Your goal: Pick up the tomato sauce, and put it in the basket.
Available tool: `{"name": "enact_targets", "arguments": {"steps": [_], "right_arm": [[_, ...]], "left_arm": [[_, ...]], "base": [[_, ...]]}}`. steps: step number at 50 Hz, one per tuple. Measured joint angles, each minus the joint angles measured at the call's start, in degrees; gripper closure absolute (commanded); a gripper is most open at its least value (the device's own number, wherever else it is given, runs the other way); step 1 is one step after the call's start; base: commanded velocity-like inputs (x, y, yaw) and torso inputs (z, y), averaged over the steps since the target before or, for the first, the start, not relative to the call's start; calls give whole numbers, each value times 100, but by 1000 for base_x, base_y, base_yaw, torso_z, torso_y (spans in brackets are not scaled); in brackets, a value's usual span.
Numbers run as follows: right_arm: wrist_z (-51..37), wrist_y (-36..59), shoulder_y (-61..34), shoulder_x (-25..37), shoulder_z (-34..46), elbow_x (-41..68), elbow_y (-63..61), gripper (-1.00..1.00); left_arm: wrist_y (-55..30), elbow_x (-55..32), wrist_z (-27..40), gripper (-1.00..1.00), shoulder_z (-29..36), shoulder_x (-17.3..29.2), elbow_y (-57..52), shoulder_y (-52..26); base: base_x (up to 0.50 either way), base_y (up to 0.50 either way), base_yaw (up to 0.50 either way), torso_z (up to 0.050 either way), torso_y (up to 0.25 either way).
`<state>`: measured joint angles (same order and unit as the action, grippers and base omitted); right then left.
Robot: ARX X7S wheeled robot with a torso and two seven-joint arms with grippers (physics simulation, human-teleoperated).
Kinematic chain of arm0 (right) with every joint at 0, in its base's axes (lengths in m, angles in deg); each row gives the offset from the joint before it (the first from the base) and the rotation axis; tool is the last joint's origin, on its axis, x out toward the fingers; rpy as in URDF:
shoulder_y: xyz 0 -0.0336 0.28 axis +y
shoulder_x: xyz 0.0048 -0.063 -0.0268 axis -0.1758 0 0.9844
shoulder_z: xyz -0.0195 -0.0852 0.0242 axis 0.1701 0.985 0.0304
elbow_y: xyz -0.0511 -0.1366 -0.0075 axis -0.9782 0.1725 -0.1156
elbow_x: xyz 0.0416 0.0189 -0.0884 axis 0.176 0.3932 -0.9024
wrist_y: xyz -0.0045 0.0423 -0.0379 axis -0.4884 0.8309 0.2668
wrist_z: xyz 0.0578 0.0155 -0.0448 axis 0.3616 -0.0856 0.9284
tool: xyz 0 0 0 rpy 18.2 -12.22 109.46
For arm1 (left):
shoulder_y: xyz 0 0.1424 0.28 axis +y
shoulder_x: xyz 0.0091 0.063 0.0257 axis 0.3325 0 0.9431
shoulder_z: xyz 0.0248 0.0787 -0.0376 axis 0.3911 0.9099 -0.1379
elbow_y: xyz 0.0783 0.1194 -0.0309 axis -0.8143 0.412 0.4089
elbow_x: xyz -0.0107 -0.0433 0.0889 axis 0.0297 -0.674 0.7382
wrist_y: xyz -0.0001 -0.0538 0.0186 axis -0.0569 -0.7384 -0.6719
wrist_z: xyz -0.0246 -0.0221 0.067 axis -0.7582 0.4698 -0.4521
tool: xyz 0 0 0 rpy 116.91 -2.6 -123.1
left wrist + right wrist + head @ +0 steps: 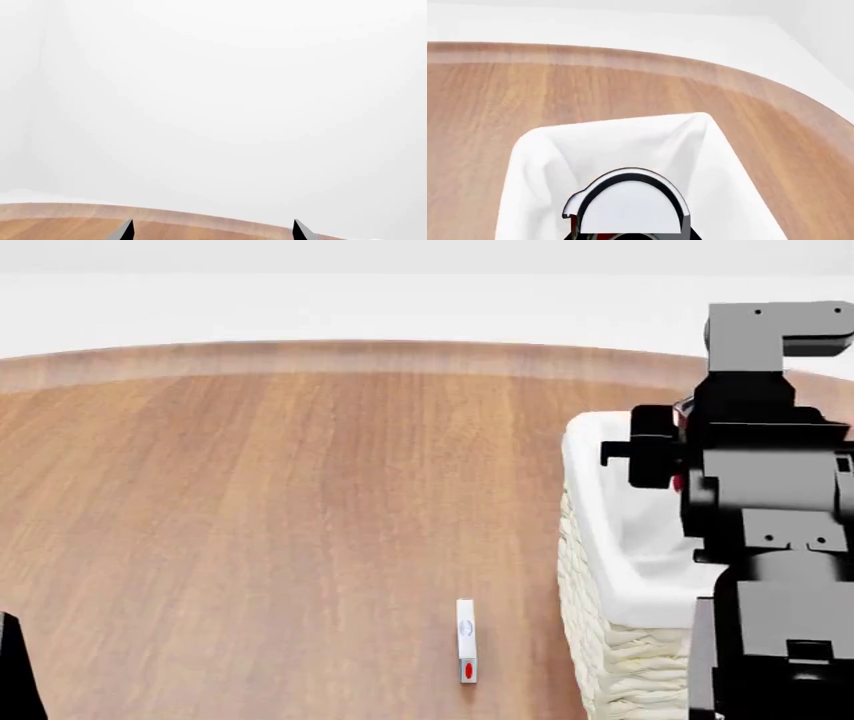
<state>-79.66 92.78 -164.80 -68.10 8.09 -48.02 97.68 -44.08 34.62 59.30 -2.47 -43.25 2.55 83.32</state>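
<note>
Below, in the left wrist view, only the two dark tips of the left gripper (213,231) are seen, spread well apart with nothing between them, over the edge of the wooden table (60,222).

Next, in the head view, the right gripper (667,455) is seen above the basket (601,640), a cream woven box with a white cloth folded over its rim. A sliver of red, taken to be the tomato sauce (679,480), shows between the dark gripper parts. A small white piece with a red dot (466,640) lies on the table, apart from the basket.

Last, in the right wrist view, the can is looked down upon: a pale silvery top ringed by a dark rim, with a trace of red label at the lower edge. It is held over the white liner (547,165), and the jaws, mostly hidden, are judged to be pinched on its sides.

A stiff, smooth metal can of some weight is to be expected. It is best gripped across the middle of its round wall, since a loose hold may let it slip.
</note>
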Motion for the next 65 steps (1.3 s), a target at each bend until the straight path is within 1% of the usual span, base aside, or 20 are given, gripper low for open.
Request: {"name": "enact_targets", "arguments": {"steps": [14,43,44,65], "right_arm": [[41,296,63,30,-521,-334,26,100],[3,394,377,69,-751,-487,26,100],[-5,392,380,72,-751,-489,26,-100],[49,221,156,23,-596,-590,26,-100]], "left_arm": [[6,-19,5,-100,32,3,99,-63],[36,-67,76,-100,-33,74,115,-51],[41,-67,76,-100,-34,75,120,-48],[160,-80,84,-100,-66,103,161,56]], "base": [[0,0,0,0,1],[0,0,0,0,0],[0,0,0,0,0],[0,0,0,0,0]]}}
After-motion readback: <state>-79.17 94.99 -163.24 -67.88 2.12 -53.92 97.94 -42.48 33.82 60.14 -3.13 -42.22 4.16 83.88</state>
